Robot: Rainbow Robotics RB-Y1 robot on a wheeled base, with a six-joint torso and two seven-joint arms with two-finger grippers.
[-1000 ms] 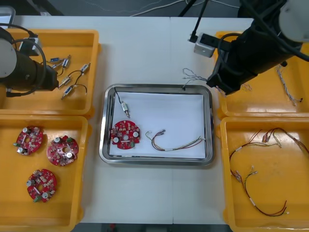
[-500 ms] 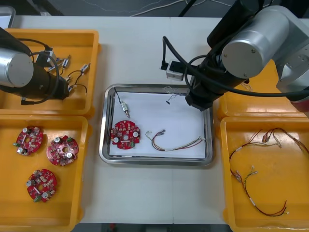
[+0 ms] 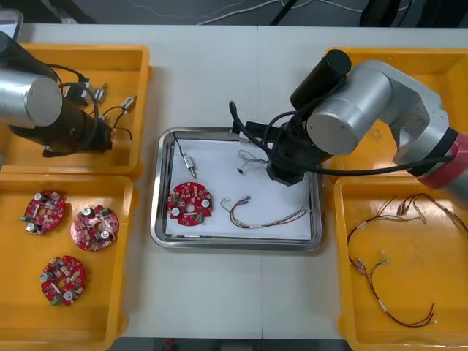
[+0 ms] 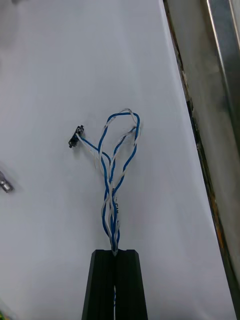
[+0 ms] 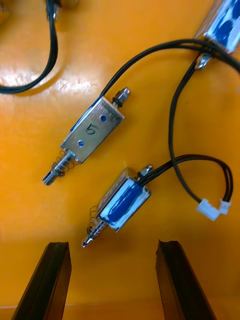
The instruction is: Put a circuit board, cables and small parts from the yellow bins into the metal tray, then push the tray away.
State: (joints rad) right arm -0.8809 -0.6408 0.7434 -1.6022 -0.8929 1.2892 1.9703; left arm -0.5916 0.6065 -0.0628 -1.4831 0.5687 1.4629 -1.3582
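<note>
Between the clamped fingers of the right claw [image 4: 115, 251], a twisted blue and white cable [image 4: 117, 165] is sticking out, its loops spreading over the white inside of the metal tray [image 4: 220, 90]; over a yellow bin [image 5: 60, 215], the left claw [image 5: 112, 245] is hovering with fingers apart, a small metal part [image 5: 122, 202] lying just beyond them

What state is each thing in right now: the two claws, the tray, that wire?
Right gripper: shut on the blue and white cable, over the metal tray.
Left gripper: open, above small metal parts in a yellow bin.
Blue and white cable: pinched at one end, loops free.
Metal tray: holds a circuit board, a red and yellow cable and a small metal part.
</note>
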